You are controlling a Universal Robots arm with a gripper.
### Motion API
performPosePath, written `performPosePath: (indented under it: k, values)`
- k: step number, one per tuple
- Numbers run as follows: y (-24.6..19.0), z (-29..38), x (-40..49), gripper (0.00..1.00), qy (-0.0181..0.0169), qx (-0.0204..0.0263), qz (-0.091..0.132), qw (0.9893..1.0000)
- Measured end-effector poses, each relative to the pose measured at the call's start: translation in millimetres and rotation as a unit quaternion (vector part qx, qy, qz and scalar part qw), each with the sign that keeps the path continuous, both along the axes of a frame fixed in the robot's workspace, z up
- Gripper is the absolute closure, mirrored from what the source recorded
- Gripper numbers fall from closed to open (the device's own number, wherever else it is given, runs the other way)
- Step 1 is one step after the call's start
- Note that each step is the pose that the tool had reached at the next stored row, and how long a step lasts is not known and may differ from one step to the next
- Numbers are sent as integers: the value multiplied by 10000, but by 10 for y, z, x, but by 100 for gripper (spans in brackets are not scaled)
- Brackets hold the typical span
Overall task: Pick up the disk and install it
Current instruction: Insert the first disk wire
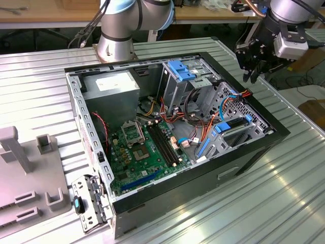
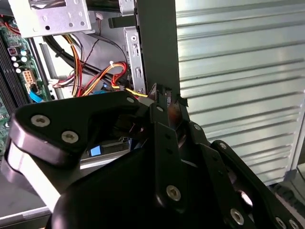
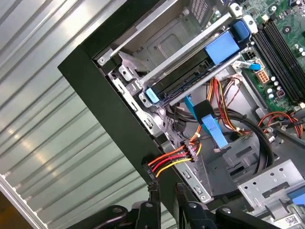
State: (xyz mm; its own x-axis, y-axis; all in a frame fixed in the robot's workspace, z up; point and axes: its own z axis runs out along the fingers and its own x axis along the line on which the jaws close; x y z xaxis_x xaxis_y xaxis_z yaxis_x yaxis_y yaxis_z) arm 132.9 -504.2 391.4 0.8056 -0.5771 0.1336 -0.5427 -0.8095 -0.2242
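The gripper (image 1: 254, 73) hangs above the case (image 1: 167, 190) rim at 2 o'clock in the exterior view, its fingers (image 3: 153, 196) slightly apart and empty, apparently held high to clear the wall, while the disk (image 1: 237, 133) lies inside the case near 4 o'clock.

Computer case (image 1: 167, 192) on table (image 1: 269, 203), motherboard (image 1: 137, 152) inside, claw (image 1: 254, 75) over the case's wall

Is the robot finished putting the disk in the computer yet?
Maybe nearly. Done: a flat grey slab with blue ends, probably the disk, lies in a bay inside the computer case, toward the exterior view's right. In hand: nothing; the gripper hovers by the case rim beside that bay, carrying no disk. Left: I can't tell whether it is fully seated.
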Motion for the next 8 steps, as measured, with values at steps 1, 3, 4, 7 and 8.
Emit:
performPosePath:
  k: [1,3,4,7,8]
  values:
    - [0,-2,1,75,0,0,73,10000]
    - [0,-12,4,75,0,1,240,9997]
    - [0,-22,9,75,-1,-4,341,9994]
    - [-15,-57,15,75,-3,-32,469,9989]
    - [-19,-68,18,75,-3,-43,497,9988]
